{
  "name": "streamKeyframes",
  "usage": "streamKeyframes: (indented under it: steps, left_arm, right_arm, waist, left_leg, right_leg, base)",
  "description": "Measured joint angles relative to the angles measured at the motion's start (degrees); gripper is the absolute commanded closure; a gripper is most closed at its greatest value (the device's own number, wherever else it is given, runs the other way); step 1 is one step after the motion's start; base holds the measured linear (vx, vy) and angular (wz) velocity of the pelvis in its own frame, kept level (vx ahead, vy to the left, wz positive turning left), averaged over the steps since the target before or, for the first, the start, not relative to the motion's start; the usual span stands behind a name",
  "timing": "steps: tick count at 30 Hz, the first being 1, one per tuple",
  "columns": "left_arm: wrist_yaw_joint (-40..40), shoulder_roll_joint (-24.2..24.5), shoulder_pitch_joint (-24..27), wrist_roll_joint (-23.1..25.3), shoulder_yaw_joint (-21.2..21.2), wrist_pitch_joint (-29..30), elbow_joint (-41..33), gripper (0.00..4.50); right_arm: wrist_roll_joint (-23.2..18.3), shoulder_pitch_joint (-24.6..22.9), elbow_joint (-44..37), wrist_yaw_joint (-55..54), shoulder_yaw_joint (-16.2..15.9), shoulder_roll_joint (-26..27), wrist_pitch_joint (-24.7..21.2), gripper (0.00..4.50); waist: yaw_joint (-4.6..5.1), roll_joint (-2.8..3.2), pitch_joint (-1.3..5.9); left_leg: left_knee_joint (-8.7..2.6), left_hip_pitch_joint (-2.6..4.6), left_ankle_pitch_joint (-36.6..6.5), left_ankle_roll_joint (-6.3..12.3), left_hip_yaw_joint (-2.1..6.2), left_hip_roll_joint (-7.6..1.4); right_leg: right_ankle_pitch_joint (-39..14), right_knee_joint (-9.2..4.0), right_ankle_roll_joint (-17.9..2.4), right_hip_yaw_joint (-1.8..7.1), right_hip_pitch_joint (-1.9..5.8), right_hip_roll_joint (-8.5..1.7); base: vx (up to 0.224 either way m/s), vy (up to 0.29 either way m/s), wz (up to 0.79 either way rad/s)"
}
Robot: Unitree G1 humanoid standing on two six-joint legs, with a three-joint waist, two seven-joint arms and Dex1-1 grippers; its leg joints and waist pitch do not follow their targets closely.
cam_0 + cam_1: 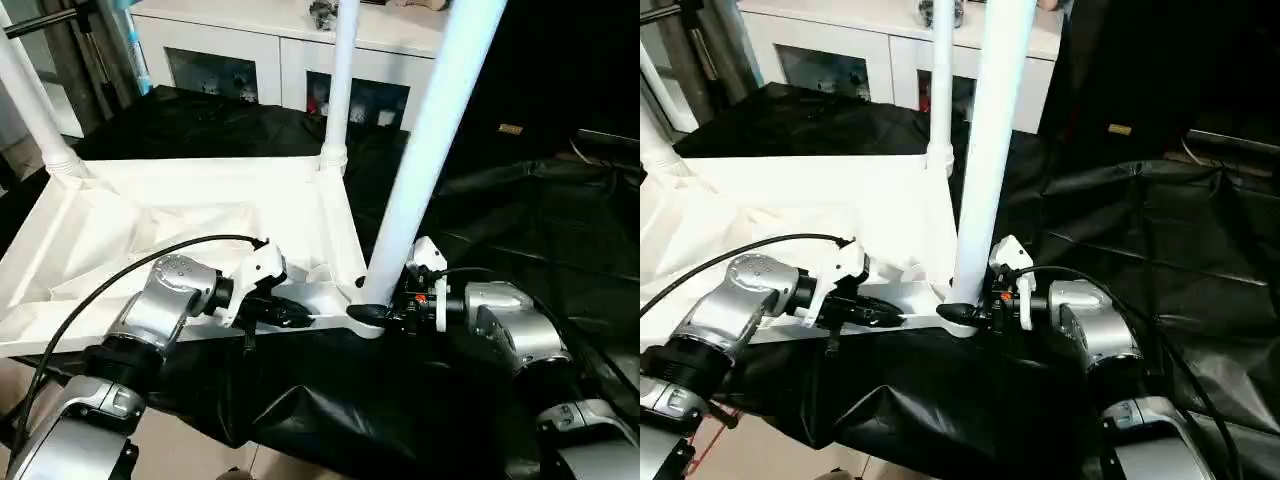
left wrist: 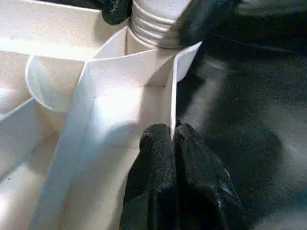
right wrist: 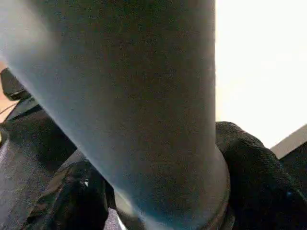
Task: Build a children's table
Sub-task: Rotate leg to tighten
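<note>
The white table top (image 1: 200,205) lies upside down on a black cloth, ribbed underside up. Three white legs stand in its corner sockets: one far left (image 1: 30,100), one at the back (image 1: 340,80), and a tilted one at the near right corner (image 1: 430,130). My left gripper (image 1: 290,312) is shut on the thin front rim wall (image 2: 171,86), just left of that corner. My right gripper (image 1: 375,312) comes in from the right at the near leg's base. Its fingers (image 3: 254,172) press on both sides of the leg (image 3: 120,96), just above the ridged end (image 2: 153,24).
A white cabinet with glass doors (image 1: 260,50) stands behind the work. The black cloth (image 1: 520,220) is wrinkled and spreads to the right and over the front edge. Bare floor (image 1: 190,440) shows below at the left. A black cable (image 1: 120,265) loops over my left forearm.
</note>
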State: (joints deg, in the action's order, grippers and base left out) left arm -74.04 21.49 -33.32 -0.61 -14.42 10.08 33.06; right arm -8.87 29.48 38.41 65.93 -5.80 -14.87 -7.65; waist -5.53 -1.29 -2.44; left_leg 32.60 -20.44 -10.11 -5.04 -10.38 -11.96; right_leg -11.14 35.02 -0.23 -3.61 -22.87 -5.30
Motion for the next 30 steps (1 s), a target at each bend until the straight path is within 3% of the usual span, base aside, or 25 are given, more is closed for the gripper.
streamKeyframes:
  steps: [7, 14, 17, 19, 23, 30]
  left_arm:
    - [13.9, -6.1, -3.5, 2.7, 1.2, -0.1, 5.8, 4.50]
    - [21.9, -10.5, -5.6, 4.4, 2.0, 0.3, 8.9, 4.50]
    - [21.9, -10.7, -5.7, 4.5, 2.2, 0.3, 9.0, 4.50]
    - [21.9, -10.7, -5.7, 4.5, 2.2, 0.3, 9.0, 4.50]
    - [20.5, -10.1, -5.7, 4.3, 2.3, 0.2, 8.8, 4.50]
    - [13.0, -6.5, -3.6, 2.9, 2.1, 0.0, 5.3, 4.50]
  right_arm:
    - [0.8, 4.4, 7.6, -22.7, 5.5, 6.0, 1.2, 1.78]
    - [2.9, 6.6, 11.5, -36.8, 7.7, 9.6, 4.5, 1.78]
    - [3.0, 7.0, 12.4, -37.2, 7.8, 9.7, 5.5, 1.10]
    - [2.9, 7.1, 12.5, -36.7, 7.8, 9.7, 5.4, 1.10]
    - [3.0, 7.0, 12.1, -33.8, 7.7, 9.4, 5.3, 0.62]
    - [2.9, 5.3, 9.2, -20.4, 4.7, 5.7, 5.9, 0.62]
  waist:
    - [0.60, -0.02, 0.01]
    - [0.44, 0.06, 0.04]
    - [0.44, 0.12, 0.06]
    - [0.45, 0.12, 0.06]
    - [0.53, 0.12, 0.06]
    - [0.53, 0.14, 0.05]
  left_leg:
    - [-0.02, 0.20, 0.0, -0.02, 0.14, 0.06]
    - [-0.08, 0.20, 0.0, -0.02, 0.15, 0.08]
    - [-0.09, 0.19, 0.0, -0.02, 0.15, 0.09]
    - [-0.11, 0.18, 0.0, -0.02, 0.15, 0.08]
    - [-0.14, 0.16, 0.0, -0.02, 0.15, 0.08]
    - [-0.28, 0.03, 0.0, -0.02, 0.15, 0.04]
  right_leg:
    - [0.0, -0.01, 0.1, 0.08, 0.08, 0.00]
    - [0.0, -0.01, 0.2, 0.09, 0.09, 0.00]
    - [0.2, -0.01, -0.1, 0.09, 0.09, 0.00]
    - [0.2, -0.01, -0.1, 0.09, 0.09, 0.00]
    - [0.2, -0.02, -0.1, 0.08, 0.06, 0.00]
    - [0.0, -0.05, 0.1, 0.02, -0.08, 0.03]
  base:
    - [0.000, 0.000, 0.00]
    - [0.000, 0.000, 0.00]
    - [0.000, 0.000, 0.00]
    - [0.000, 0.000, 0.00]
    - [0.000, 0.000, 0.00]
    - [0.000, 0.000, 0.00]
